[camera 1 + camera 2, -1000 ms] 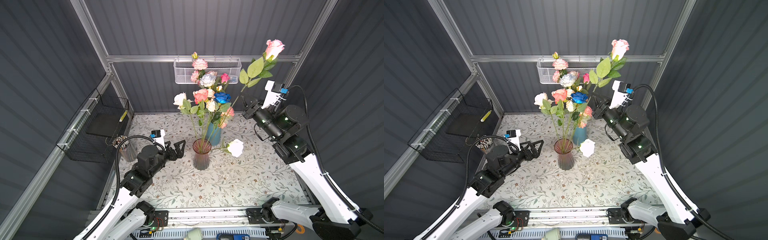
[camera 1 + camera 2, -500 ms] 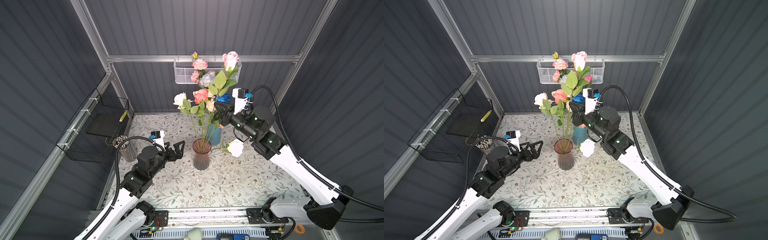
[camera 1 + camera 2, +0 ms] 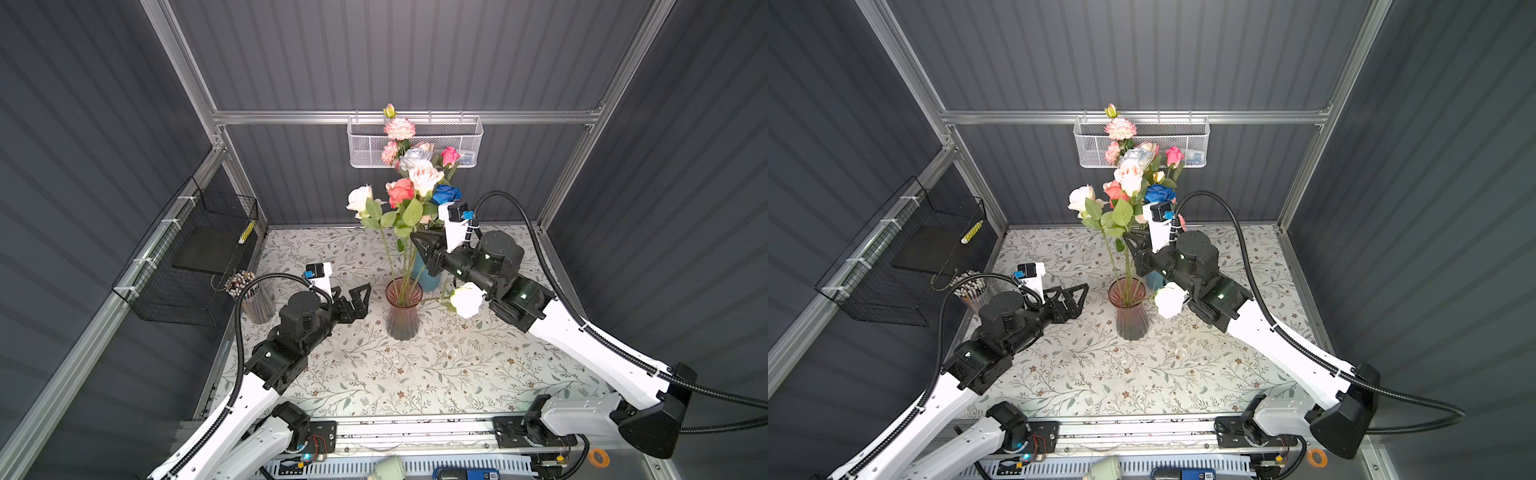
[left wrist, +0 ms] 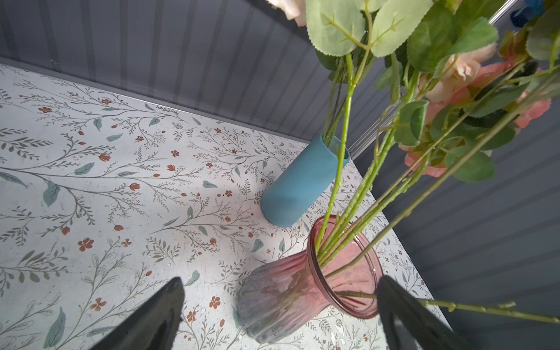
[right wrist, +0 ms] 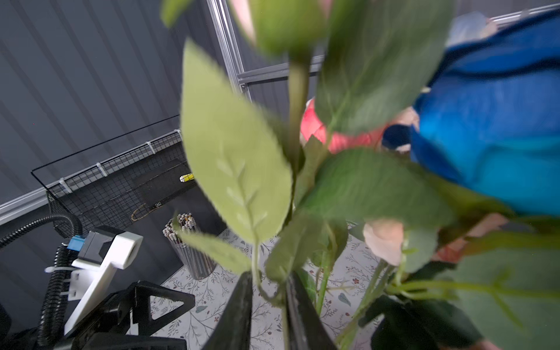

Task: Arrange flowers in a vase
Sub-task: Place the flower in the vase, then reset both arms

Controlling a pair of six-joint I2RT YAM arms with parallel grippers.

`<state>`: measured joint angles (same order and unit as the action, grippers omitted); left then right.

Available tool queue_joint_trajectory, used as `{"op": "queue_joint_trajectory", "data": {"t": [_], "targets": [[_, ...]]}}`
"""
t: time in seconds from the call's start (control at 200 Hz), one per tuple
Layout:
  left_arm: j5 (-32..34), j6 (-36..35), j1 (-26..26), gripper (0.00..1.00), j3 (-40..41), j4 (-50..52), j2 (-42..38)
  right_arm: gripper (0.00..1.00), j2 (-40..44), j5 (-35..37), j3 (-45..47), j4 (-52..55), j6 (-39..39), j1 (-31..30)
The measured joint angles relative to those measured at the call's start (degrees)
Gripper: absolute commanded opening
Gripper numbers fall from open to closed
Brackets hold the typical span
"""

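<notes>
- One rose stem [image 5: 297,91] sat between the right gripper's [image 5: 269,281] barely parted jaws, hold unclear; snagging might topple the pink glass vase [image 3: 402,316].
- The spread left gripper [image 3: 359,291] stood apart, steadying nothing.

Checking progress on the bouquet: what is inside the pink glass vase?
Several green stems stand inside the pink glass vase, leaning out over its rim. The ribbed glass blurs their lower ends, so the bottom cannot be made out.
</notes>
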<state>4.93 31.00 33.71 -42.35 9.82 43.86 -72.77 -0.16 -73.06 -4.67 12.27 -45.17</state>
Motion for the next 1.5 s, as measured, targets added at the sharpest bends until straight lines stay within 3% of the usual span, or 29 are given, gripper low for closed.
{"op": "queue_joint_trajectory", "data": {"t": [0.49, 0.996, 1.501], "targets": [[-0.50, 0.02, 0.00, 0.99, 0.00, -2.51, 2.32, 0.37, 5.88, 3.19, 1.42, 3.21, -0.94, -1.92], [-1.51, -0.76, 0.00, 0.99, -2.64, -3.48, 8.00, 0.53, 15.32, 8.70, 3.02, 8.31, -0.76, -2.10], [-1.44, -1.73, 0.00, 1.00, -3.80, -3.39, 8.57, 0.58, 18.99, 11.37, 3.17, 11.67, -1.36, -2.10]]}}
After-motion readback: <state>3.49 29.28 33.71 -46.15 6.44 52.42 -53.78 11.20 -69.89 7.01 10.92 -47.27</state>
